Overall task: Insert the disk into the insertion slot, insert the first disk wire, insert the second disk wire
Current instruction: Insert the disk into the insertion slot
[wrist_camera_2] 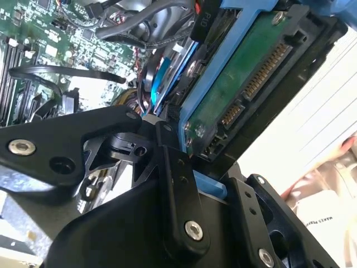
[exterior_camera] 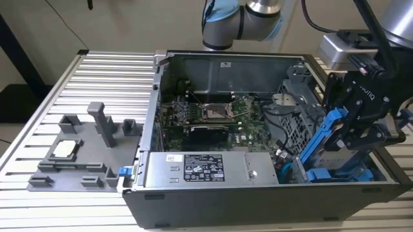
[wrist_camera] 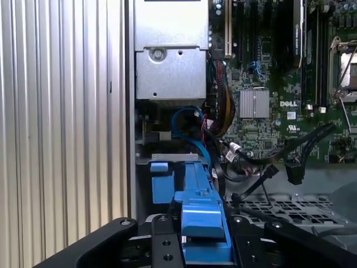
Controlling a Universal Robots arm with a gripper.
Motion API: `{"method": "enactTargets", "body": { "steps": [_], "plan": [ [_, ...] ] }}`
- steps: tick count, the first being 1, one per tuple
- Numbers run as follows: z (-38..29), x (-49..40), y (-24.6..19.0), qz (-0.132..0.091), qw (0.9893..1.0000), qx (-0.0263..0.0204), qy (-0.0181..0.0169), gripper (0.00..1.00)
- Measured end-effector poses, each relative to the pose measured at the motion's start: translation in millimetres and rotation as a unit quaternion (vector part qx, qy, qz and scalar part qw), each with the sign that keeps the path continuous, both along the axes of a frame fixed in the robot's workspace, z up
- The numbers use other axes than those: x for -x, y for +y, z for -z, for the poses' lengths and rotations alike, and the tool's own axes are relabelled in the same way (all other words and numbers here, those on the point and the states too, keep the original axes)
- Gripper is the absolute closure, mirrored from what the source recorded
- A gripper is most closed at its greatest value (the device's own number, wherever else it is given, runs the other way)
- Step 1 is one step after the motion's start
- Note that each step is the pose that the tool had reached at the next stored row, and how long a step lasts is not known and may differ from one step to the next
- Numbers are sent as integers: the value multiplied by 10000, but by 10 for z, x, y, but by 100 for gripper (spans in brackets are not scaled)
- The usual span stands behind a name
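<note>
The pincer [exterior_camera: 359,129] is clamping the disk [exterior_camera: 333,126] by its blue frame and holding it tilted on edge. Just below the pincer, a second blue carrier [exterior_camera: 339,174] is lying in the bay of the open computer case [exterior_camera: 213,203]. In the second wrist view, the disk's green underside is showing just beyond the fingers [wrist_camera_2: 173,162]. Past the pincer, black cables [wrist_camera: 294,170] are trailing over the motherboard [wrist_camera: 268,70].

A dark open metal computer case [exterior_camera: 258,205] stands on the ribbed aluminium table [exterior_camera: 110,72], with a grey plastic fixture plate [exterior_camera: 77,162] beside it on the exterior view's left. Inside, the boxy silver power supply [exterior_camera: 206,169] lines the near wall, the green motherboard [exterior_camera: 213,113] behind it. At the case's end on the exterior view's right, the black gripper [exterior_camera: 353,139] holds the blue-framed silver disk [exterior_camera: 332,130] tilted on edge above another blue-carriered drive [exterior_camera: 339,175]
</note>
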State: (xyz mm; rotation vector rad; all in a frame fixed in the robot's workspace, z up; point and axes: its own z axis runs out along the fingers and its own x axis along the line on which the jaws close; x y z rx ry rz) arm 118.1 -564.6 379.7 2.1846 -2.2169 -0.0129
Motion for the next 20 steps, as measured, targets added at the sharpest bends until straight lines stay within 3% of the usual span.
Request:
{"method": "enactTargets", "body": {
  "steps": [5, 12, 14, 16, 17, 20],
  "plan": [
    [73, -1, 1, -1, 10000, -2, -2, 67],
    [77, -1, 3, -1, 10000, -54, -6, 67],
    [74, -1, 2, -1, 10000, -58, -7, 60],
    [73, -1, 1, -1, 10000, -68, -7, 60],
    [74, -1, 2, -1, 10000, -73, -8, 53],
    [39, 0, 1, 0, 10000, -73, 2, 53]
  ]
}}
